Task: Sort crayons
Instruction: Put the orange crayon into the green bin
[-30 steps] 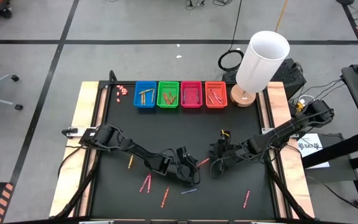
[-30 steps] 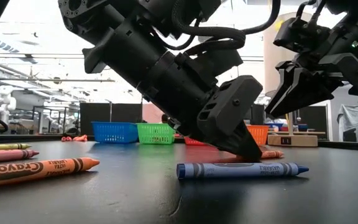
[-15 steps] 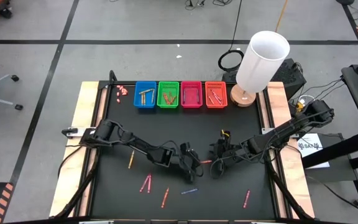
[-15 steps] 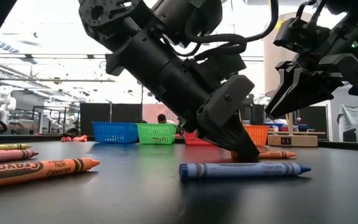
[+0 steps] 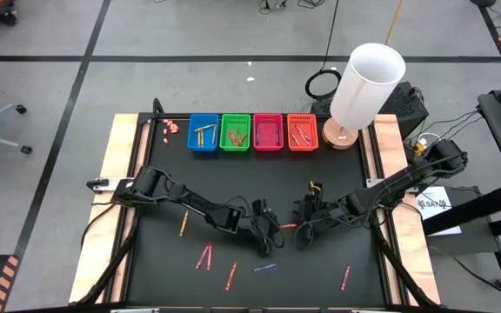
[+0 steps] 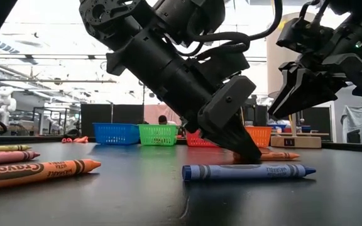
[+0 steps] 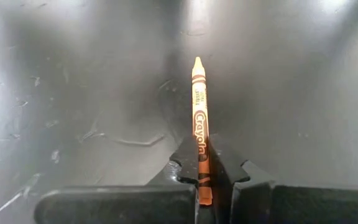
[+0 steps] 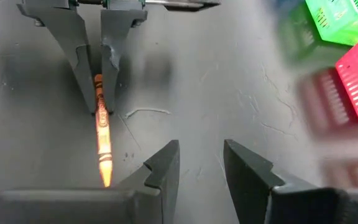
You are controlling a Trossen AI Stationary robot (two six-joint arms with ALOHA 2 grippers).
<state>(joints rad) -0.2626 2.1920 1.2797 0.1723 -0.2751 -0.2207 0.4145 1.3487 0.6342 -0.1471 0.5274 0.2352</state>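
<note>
Orange crayon (image 7: 201, 134) in clamped left claw (image 7: 204, 180)

Paper-wrapped orange crayon (image 7: 201, 140), scuffed matt tabletop (image 7: 92, 93)

Both arms are matt black, built of blocky angular links joined by rounded housings, with black cables looping loosely along them. The left gripper (image 6: 247, 149) ends in a chunky faceted block that narrows to two flat dark fingers (image 7: 188, 163) with stepped, notched inner edges. The right gripper (image 6: 294, 94) is the same black, its fingers (image 8: 163, 165) broad, tapering wedges fixed to a straight crossbar, and a small yellow-marked part sits just behind it on the wrist.
</note>
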